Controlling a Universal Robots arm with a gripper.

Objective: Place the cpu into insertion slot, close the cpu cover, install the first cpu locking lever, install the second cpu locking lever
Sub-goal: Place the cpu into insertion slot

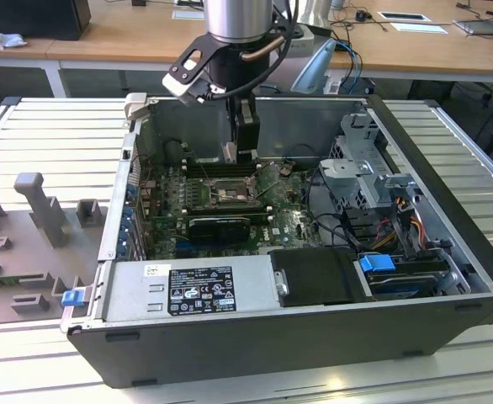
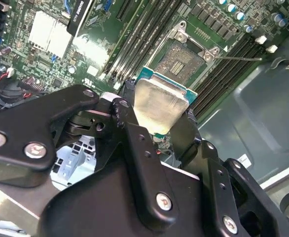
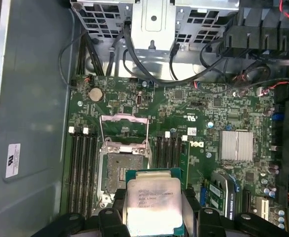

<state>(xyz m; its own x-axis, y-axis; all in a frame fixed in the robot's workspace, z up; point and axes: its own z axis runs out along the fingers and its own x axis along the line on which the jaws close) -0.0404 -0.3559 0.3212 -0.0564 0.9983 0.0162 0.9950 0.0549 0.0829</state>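
Note:
My gripper (image 2: 160, 117) is shut on the cpu (image 2: 159, 103), a flat square chip with a silvery top and green edges, clamped by two opposite sides between black fingers (image 2: 130, 111). In the exterior view the gripper (image 1: 240, 148) hangs inside the open computer case, above the back edge of the insertion slot (image 1: 222, 194). In the first wrist view the cpu (image 3: 152, 201) hovers just beside the insertion slot (image 3: 121, 170), whose dark contact field lies bare. The cpu cover (image 3: 124, 130) is flipped open, away from the slot. The insertion slot (image 2: 182, 61) also lies beyond the chip in the second wrist view.
Long black memory slots (image 3: 82, 163) flank the socket on both sides. A finned heatsink (image 3: 236, 145) and a black card (image 1: 219, 225) sit nearby. A drive cage (image 1: 366, 172) with cables stands at the exterior view's right, the power supply (image 1: 188, 289) in front. A thin lever (image 2: 238, 58) sticks out beside the socket.

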